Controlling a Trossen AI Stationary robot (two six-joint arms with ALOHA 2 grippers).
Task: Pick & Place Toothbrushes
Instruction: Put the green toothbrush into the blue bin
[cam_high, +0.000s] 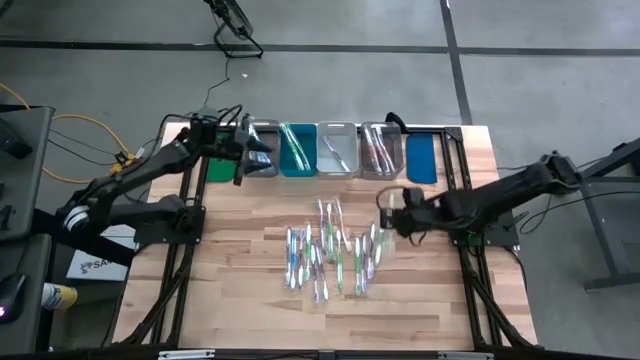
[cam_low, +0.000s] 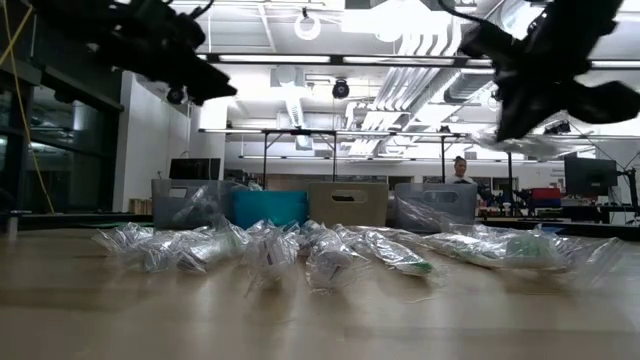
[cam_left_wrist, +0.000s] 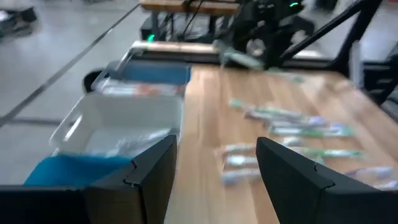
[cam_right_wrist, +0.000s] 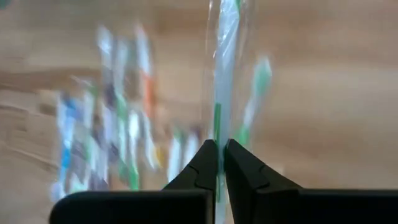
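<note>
Wooden desk (cam_high: 250, 320) fills the middle of the floor, with a row of bins (cam_high: 338, 150) lined along its far edge so sorted items have somewhere to land. We see the toothbrushes (cam_high: 330, 255), each in clear wrap, scattered loose mid-desk in front of the bins, near the right arm, probably dumped there as the pick pile.

Right gripper (cam_right_wrist: 219, 152) sits at the right edge of that pile, raised off the desk in the low view. Its jaws are pinched nearly together on one wrapped green brush (cam_right_wrist: 224, 68), which hangs out ahead of the fingertips; we judge the thin pinch on the wrap is how such a slim stick gets lifted.

Left gripper (cam_left_wrist: 214, 165) hovers over the bins at the left end of the row, jaws about half open and holding nothing, likely parked there out of the right arm's way. Several bins already hold some brushes, while most of the pile is unsorted.
</note>
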